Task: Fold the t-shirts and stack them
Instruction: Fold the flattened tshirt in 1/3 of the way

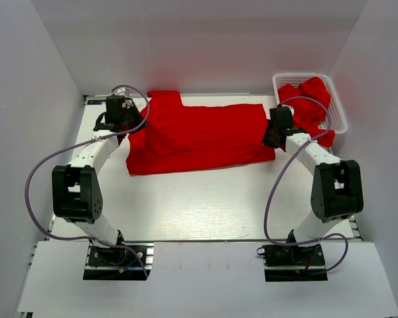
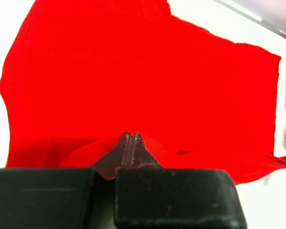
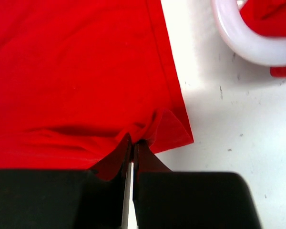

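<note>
A red t-shirt (image 1: 199, 136) lies spread across the back of the white table, its length running left to right. My left gripper (image 1: 130, 123) is at the shirt's left edge. In the left wrist view that gripper (image 2: 130, 136) is shut, and the t-shirt (image 2: 148, 71) rises in a small ridge around its tips. My right gripper (image 1: 272, 137) is at the shirt's right edge. The right wrist view shows it (image 3: 133, 141) shut on a bunched fold of the t-shirt (image 3: 76, 67), close to the hem corner. More red t-shirts (image 1: 310, 103) lie crumpled in the basket.
A white mesh basket (image 1: 338, 109) stands at the back right corner, just behind my right gripper; its rim (image 3: 250, 45) shows in the right wrist view. Grey walls close in the table on the left, right and back. Bare white tabletop (image 1: 205, 205) lies in front of the shirt.
</note>
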